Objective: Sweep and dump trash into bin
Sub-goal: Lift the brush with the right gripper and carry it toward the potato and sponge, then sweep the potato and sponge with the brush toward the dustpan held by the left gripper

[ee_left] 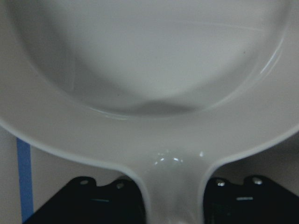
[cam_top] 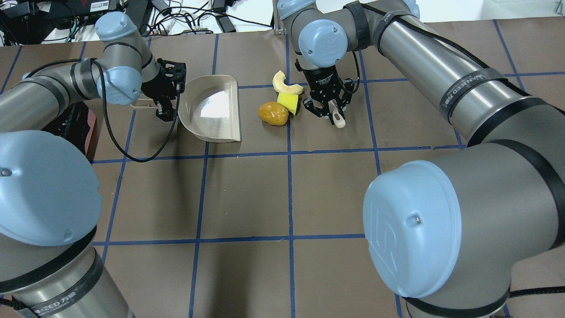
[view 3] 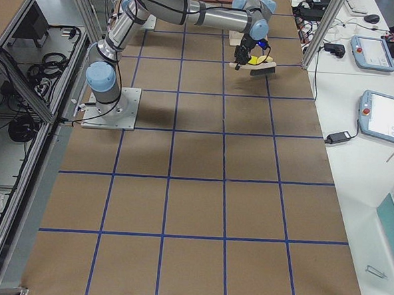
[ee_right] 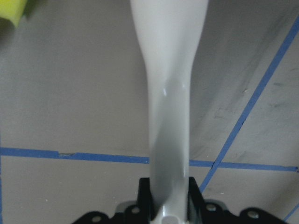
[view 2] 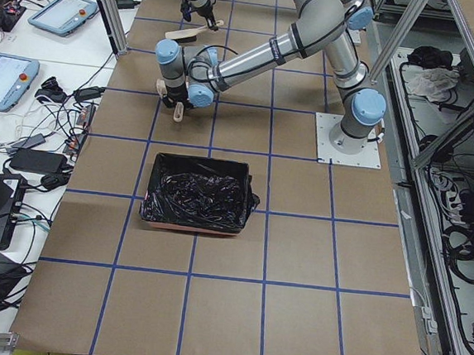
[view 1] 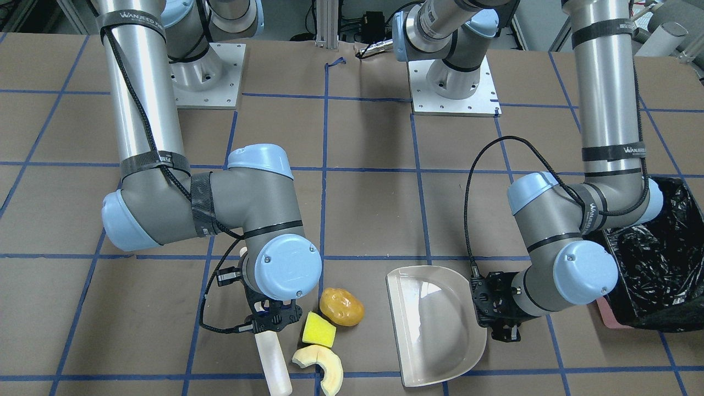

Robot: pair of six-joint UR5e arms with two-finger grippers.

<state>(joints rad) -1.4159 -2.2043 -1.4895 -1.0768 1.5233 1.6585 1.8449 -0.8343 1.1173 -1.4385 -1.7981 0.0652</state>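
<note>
Brown paper (view 2: 298, 233) gridded with blue tape (view 2: 266, 230) lies under the bin (view 2: 198, 192); tablets (view 2: 5, 78) alongside.

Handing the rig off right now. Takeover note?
Left tool: shut on the handle of the dustpan, whose open edge faces the trash; the pan is empty.
Right tool: shut on the white handle, on the trash's far side from the pan.
Trash: potato-like lump, yellow wedge and cream crescent, clustered on the table between handle and pan.
Bin: beyond the left arm.
Done: both implements gripped.
Left: sweep all three in, dump.
</note>
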